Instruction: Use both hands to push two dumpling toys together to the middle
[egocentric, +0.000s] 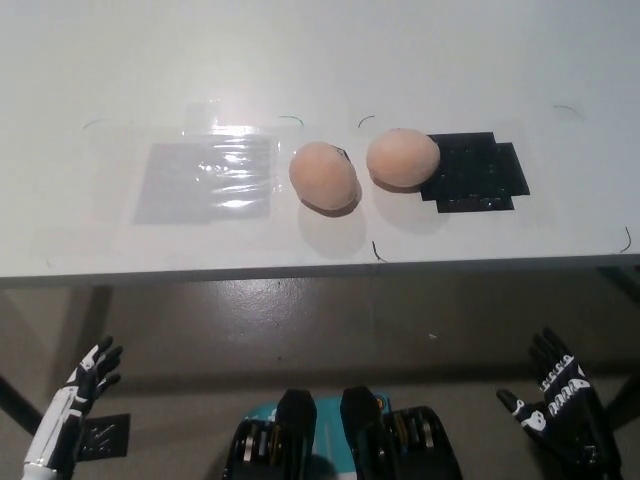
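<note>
Now two dumpling toys (362, 168) side by side on table (300, 60); two open hands below.

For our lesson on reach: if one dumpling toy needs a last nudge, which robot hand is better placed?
Neither clearly. The left robot hand and right robot hand both hang open below the table edge, about equally far from the left dumpling and right dumpling, which already sit close together.
</note>
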